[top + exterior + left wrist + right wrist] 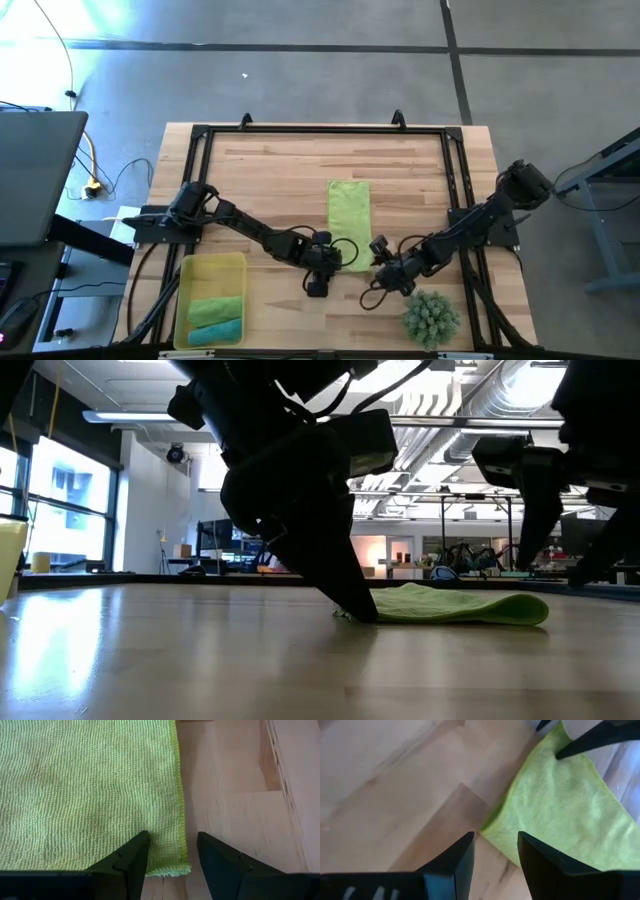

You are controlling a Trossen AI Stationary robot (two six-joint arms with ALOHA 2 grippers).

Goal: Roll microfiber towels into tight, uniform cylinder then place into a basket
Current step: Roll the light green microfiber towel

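A lime green microfiber towel (349, 205) lies flat on the wooden table, its long side running from near to far. My left gripper (172, 845) is open at the towel's near-left corner (177, 866), slanting down. My right gripper (495, 842) is open and raised above the table, with the towel's near-right corner (485, 830) just ahead of its fingers and nothing between them. The yellow basket (185, 268) at the near left holds a rolled green towel (215, 308) and a rolled teal towel (215, 331). My left gripper straddles the towel's near-left corner. One fingertip (137, 847) comes down on the cloth just inside the hem, and the other (212, 852) stands over bare wood beside it. In the low view its tip (360, 615) meets the towel's edge on the table. The cloth lies flat and unlifted.
A spiky green ball-shaped plant (432, 315) stands at the near right, close to my right arm, on its near side. A black frame (320, 131) runs around the table top. Bare wood shows between the basket and the towel and beyond the towel's far end.
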